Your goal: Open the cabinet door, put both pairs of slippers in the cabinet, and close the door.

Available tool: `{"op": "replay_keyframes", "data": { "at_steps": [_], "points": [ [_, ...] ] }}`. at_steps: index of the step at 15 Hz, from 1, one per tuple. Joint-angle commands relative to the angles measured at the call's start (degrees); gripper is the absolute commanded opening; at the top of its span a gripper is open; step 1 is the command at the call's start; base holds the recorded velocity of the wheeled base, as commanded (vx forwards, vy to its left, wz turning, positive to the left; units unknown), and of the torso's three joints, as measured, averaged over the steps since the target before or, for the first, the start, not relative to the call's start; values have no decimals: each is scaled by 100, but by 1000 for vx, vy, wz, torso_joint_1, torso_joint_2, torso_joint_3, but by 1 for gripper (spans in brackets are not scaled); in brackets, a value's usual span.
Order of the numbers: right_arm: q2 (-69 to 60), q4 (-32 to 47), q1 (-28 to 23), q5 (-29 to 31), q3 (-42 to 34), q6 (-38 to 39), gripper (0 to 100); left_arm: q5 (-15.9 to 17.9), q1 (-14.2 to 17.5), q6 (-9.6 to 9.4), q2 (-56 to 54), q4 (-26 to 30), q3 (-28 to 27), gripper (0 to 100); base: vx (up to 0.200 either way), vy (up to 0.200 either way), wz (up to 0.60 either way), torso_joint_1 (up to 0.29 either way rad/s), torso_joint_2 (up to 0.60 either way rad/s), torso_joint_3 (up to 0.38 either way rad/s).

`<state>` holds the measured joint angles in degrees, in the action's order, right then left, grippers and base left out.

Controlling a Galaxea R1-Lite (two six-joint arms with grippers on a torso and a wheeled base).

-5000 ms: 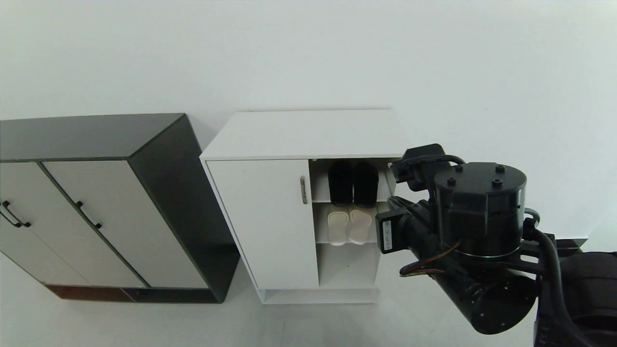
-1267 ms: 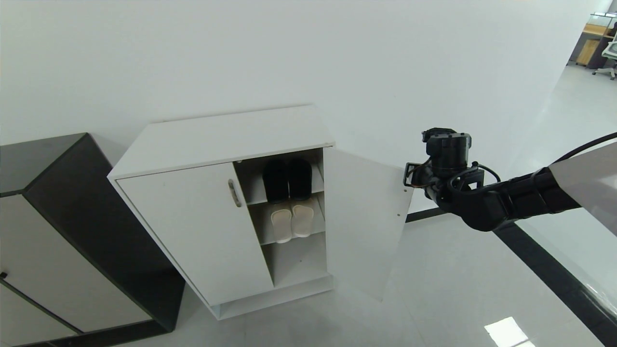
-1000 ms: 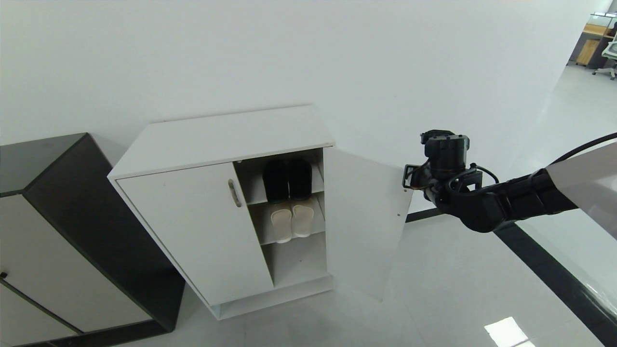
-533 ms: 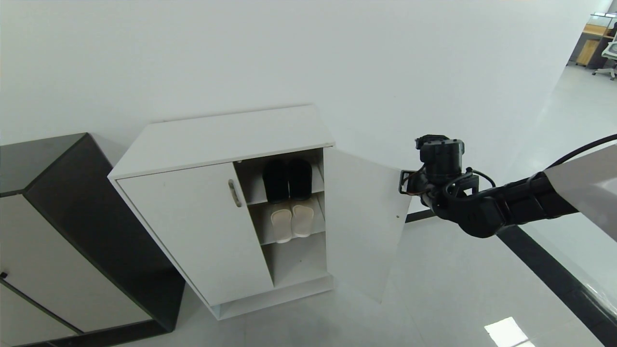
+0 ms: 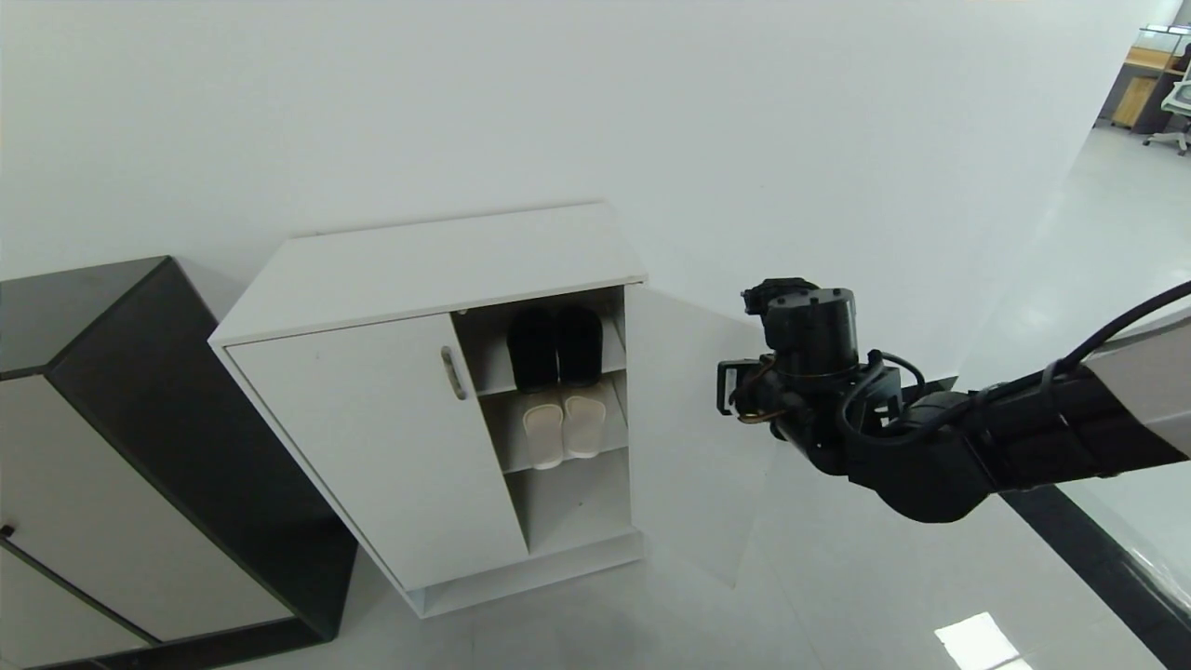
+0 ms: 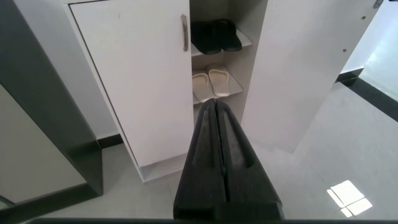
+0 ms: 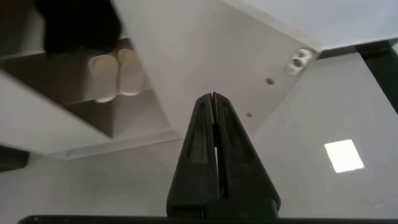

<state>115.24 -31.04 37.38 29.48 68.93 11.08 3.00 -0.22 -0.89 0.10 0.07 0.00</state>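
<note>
Item: white cabinet (image 5: pixel 428 270), left door shut, right door (image 5: pixel 679 437) standing open.
Contents: black slippers (image 5: pixel 555 346) on the upper shelf; white slippers (image 5: pixel 563 428) on the shelf below.
Right gripper (image 7: pixel 214 98): fingers pressed together, holding nothing, in front of the inner face of the open door near its free edge; contact cannot be told.
Left gripper (image 6: pixel 216 102): fingers together, empty, well in front of the cabinet.
Change over the last second: right arm moved in towards the cabinet; door apparently swung slightly inward. Slippers unmoved.
</note>
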Motion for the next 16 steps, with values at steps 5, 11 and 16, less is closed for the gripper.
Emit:
{"op": "replay_keyframes", "data": {
  "at_steps": [5, 11, 16],
  "points": [
    [43, -43, -776, -47, 446, -18, 0, -1, 4, -8, -1, 1, 0, 0, 0, 0, 0, 0, 0, 0],
    [746, -52, -1171, -47, 1044, 8, 0, -1, 4, -8, -1, 1, 0, 0, 0, 0, 0, 0, 0, 0],
    [860, -43, -1242, -47, 1123, 17, 0, -1, 4, 1, -1, 1, 0, 0, 0, 0, 0, 0, 0, 0]
  ]
}}
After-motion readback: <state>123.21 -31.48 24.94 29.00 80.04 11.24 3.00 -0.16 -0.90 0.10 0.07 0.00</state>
